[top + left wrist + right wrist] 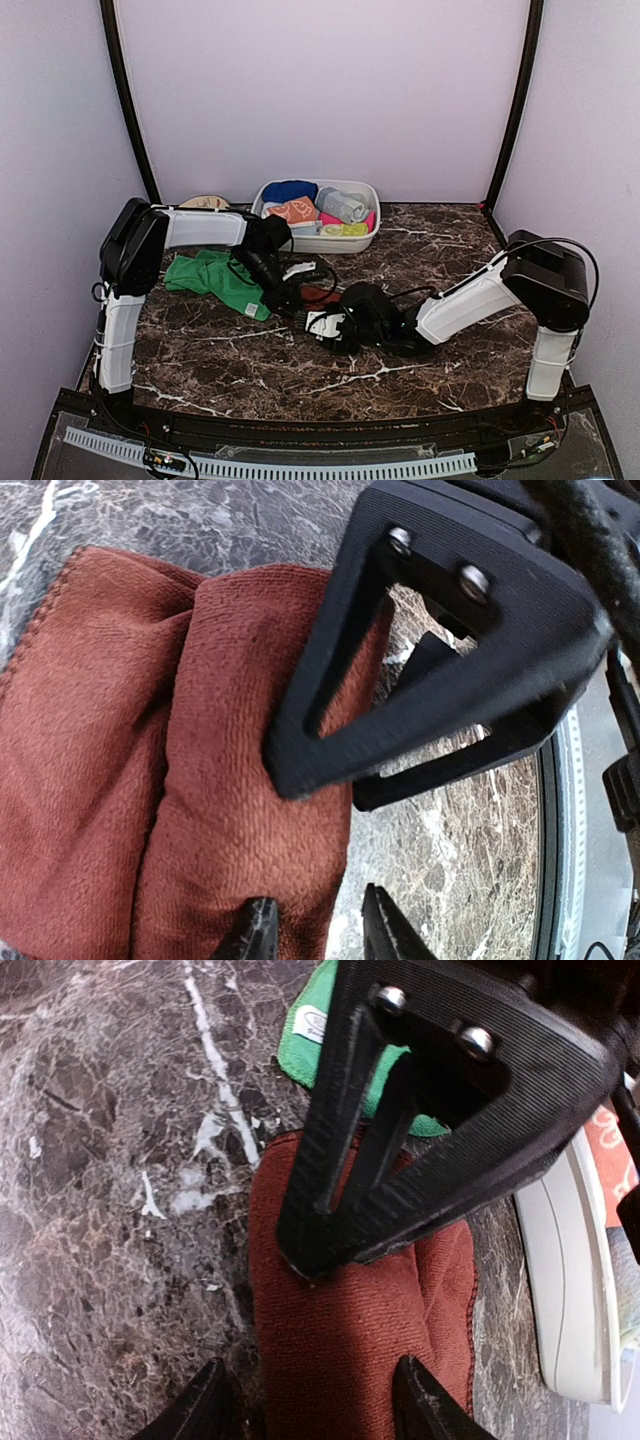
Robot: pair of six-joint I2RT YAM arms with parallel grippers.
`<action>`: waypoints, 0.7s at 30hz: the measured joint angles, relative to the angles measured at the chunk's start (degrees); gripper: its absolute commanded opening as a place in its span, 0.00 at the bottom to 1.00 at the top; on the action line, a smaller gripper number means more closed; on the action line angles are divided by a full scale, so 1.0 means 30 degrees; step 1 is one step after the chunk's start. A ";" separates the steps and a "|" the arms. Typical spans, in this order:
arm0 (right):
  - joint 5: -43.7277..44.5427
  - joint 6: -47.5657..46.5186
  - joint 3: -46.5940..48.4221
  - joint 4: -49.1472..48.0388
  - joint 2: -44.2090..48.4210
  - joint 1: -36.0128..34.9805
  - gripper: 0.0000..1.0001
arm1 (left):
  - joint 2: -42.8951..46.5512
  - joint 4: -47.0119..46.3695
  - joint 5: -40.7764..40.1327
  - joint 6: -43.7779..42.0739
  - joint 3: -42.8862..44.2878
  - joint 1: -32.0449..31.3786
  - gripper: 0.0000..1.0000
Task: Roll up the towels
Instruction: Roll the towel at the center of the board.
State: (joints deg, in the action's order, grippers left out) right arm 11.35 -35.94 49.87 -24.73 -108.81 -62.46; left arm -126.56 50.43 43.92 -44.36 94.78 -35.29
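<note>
The brown towel (350,1340) runs lengthwise between both arms: right end effector (312,1405) half-open astride one end, holding nothing; left end effector (320,930) barely parted at its edge, grip unclear.

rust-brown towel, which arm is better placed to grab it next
Right, probably: the towel fills the gap between the right gripper's jaws; the left gripper's narrower jaws sit at its edge.

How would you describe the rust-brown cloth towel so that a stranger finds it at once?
On the dark marble table, find the white oval plastic basin at the far edge. Just in front of it, near the table's middle, lies the folded rust-brown towel. The bright green towel to its left carries a white tag; this one is plain red-brown.
</note>
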 measured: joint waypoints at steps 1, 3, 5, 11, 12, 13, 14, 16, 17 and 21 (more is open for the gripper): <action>-0.0153 0.0335 0.0022 -0.0044 -0.0015 0.0138 0.46 | 0.0000 -0.0015 0.0109 0.0000 -0.0029 0.0087 0.32; -0.0525 0.1013 0.0160 0.0000 -0.0102 0.0415 0.39 | 0.0000 -0.0102 0.0306 -0.0007 -0.0131 0.0226 0.35; -0.0991 0.1756 0.0481 0.0262 -0.0226 0.0743 0.31 | 0.0029 -0.0270 0.0466 0.0007 -0.0277 0.0299 0.37; -0.3825 0.4721 0.1625 0.1734 -0.0452 0.2011 0.11 | 0.1566 -0.1749 -0.0583 0.0466 -0.1843 0.0481 0.49; -0.4444 0.5224 0.1698 0.1887 -0.0452 0.2310 0.11 | 0.1982 -0.2200 -0.1042 0.0612 -0.2259 0.0495 0.49; -0.4976 0.5603 0.1719 0.1945 -0.0452 0.2535 0.10 | 0.2441 -0.2739 -0.1508 0.0801 -0.2754 0.0517 0.49; -0.5508 0.6069 0.1734 0.1974 -0.0452 0.2761 0.08 | 0.3038 -0.3344 -0.2055 0.1042 -0.3388 0.0576 0.49; -0.6499 0.6943 0.1734 0.2040 -0.0452 0.3162 0.06 | 0.4459 -0.4685 -0.3490 0.1690 -0.4787 0.0794 0.50; -0.6965 0.7344 0.1734 0.2076 -0.0452 0.3322 0.05 | 0.5136 -0.5217 -0.4167 0.2011 -0.5355 0.0954 0.52; -0.8910 0.8918 0.1727 0.2200 -0.0510 0.4022 0.04 | 0.8131 -0.8859 -0.7592 0.4284 -0.7526 0.1894 0.87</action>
State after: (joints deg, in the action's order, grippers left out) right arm -15.38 -9.19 55.05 -18.13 -110.34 -50.39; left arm -102.17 23.86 21.15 -31.51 72.20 -29.61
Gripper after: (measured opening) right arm 0.175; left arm 0.711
